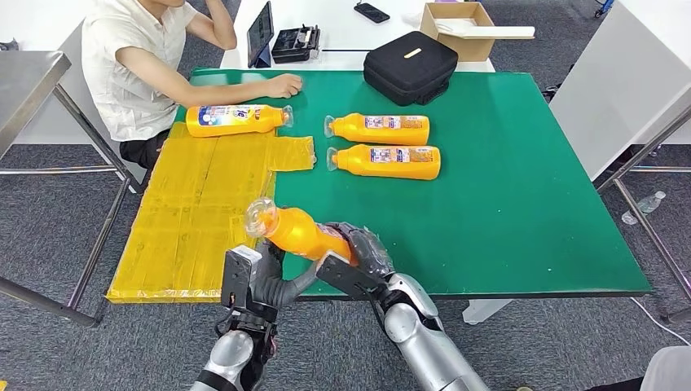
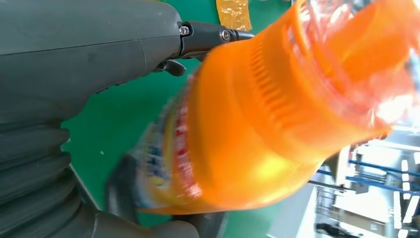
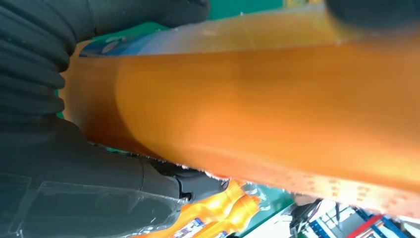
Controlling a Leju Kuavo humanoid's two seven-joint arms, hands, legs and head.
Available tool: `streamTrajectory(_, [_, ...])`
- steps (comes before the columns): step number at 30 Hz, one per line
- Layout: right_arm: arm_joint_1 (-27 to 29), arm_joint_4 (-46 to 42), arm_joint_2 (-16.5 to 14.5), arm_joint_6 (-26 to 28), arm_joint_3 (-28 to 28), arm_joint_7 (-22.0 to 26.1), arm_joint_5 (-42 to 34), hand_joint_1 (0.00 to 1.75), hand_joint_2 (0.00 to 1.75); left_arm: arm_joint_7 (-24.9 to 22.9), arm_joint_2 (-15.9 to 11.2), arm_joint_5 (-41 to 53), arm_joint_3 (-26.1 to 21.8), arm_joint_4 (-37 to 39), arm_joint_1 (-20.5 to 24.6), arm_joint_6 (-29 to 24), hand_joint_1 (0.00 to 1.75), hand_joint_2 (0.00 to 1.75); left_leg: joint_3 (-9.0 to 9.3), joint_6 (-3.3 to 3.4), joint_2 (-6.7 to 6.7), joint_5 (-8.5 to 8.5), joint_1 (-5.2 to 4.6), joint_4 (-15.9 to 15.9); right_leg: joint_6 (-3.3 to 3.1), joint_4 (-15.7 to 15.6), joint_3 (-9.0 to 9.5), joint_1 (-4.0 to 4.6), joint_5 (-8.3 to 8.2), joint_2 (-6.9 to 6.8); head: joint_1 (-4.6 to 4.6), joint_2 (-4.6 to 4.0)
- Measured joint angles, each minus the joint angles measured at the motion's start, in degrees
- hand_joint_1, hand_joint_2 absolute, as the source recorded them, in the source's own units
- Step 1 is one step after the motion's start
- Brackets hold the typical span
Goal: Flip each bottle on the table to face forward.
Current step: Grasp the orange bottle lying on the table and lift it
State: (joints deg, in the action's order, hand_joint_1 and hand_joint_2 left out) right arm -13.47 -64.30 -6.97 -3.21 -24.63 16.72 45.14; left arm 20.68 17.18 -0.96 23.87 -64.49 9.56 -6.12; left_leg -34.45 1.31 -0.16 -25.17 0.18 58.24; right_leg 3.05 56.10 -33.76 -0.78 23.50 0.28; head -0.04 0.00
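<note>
My right hand (image 1: 363, 252) grips an orange bottle (image 1: 297, 232) by its body and holds it tilted above the table's front edge, clear cap up and to the left. In the right wrist view the bottle (image 3: 272, 99) lies across my right hand (image 3: 49, 158). My left hand (image 1: 261, 277) sits just below the bottle's neck with its fingers apart. The left wrist view has the blurred bottle (image 2: 257, 124) close against my left hand (image 2: 74, 74). Three more orange bottles lie on their sides: one (image 1: 236, 119) on the yellow patch, two (image 1: 379, 128) (image 1: 387, 161) mid-table.
The green table (image 1: 521, 204) has a yellow taped patch (image 1: 195, 212) on its left side. A person (image 1: 134, 65) sits at the far left with a hand (image 1: 285, 84) on the table. A black case (image 1: 410, 65) stands at the back. A metal table (image 1: 24, 81) is at the left.
</note>
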Motion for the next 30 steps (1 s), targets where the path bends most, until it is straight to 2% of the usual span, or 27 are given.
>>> streamTrajectory(9, [-0.2,0.04,-1.29,0.17,-3.4,-0.26,1.15,1.75,1.75,0.32,0.02,-14.03,-1.11,-0.51,0.56,1.92,0.0,1.75,-0.04,0.0,0.0,0.0,0.01,0.0,0.0,0.01,-0.05,0.01,0.0,0.0,0.01,0.0])
streamTrajectory(10, [-0.26,0.04,-1.43,0.21,-3.8,-0.26,1.16,1.75,1.75,0.69,0.04,-15.08,-1.31,-0.43,0.67,2.04,0.38,1.75,-0.04,0.0,0.0,0.0,0.01,0.0,0.0,0.01,-0.06,0.01,0.0,0.0,0.01,0.0])
streamTrajectory(13, [-0.33,0.05,-1.79,0.35,-4.47,-0.31,1.21,1.75,1.75,0.97,0.09,-17.68,-1.61,-0.35,0.83,2.9,1.69,1.75,-0.06,0.0,-0.01,0.01,0.01,0.0,0.0,0.01,-0.06,0.0,0.0,-0.01,0.02,0.0])
streamTrajectory(14, [-0.39,0.08,-1.87,0.33,-4.59,-0.25,1.05,1.75,1.75,0.85,0.1,-18.82,-1.67,-0.28,0.88,3.62,1.75,1.75,-0.07,0.0,0.0,0.01,0.01,0.0,0.0,0.01,-0.06,0.0,0.0,0.0,0.02,0.0])
streamTrajectory(18, [-0.87,0.46,-1.97,-0.03,-4.79,0.14,-0.18,1.59,1.75,0.69,0.11,-21.93,-2.02,0.31,1.33,5.59,1.75,1.75,-0.08,0.0,0.0,0.01,0.0,0.0,0.0,0.01,-0.08,0.0,0.0,0.0,0.0,0.0])
streamTrajectory(30, [-0.99,0.56,-1.97,-0.06,-4.78,0.22,-0.42,1.59,1.75,0.75,0.11,-22.21,-2.08,0.46,1.49,5.69,1.75,1.75,-0.08,0.0,-0.01,0.01,0.0,0.0,0.0,0.01,-0.08,0.0,0.0,-0.01,0.02,0.0])
